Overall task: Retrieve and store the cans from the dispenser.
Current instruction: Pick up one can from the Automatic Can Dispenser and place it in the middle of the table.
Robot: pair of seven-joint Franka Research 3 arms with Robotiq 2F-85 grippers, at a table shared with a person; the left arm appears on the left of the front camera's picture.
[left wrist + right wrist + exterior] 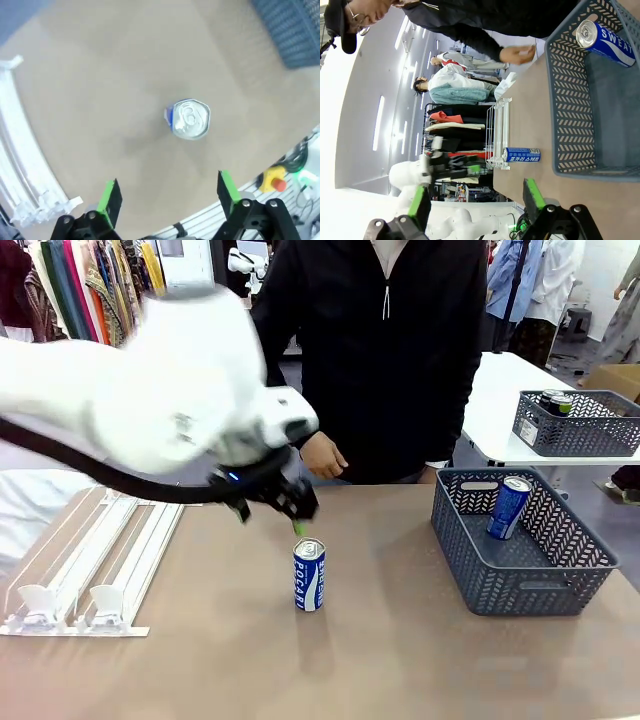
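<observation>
A: Where is the left arm sitting in the front view?

B: It is reaching in from the upper left of the frame, wrist angled down, with the left gripper (297,508) hovering just above and left of the upright blue can (309,576) at the centre of the table (380,660). Its jaws are standing wide apart, holding nothing; in its wrist view the green pads (107,196) are flanking the lower edge, the can top (189,119) lying above them, apart.

A: And the right gripper?

B: The right gripper (476,201) is sitting at the bottom of its own view, fingers spread, nothing between them.

A: The other task items?

B: The dispenser (95,560) is lying at lower left. A second blue can (508,508) is leaning inside the grey basket (520,585) at right. The person's hand (322,456) is resting at the far table edge, centre.
</observation>
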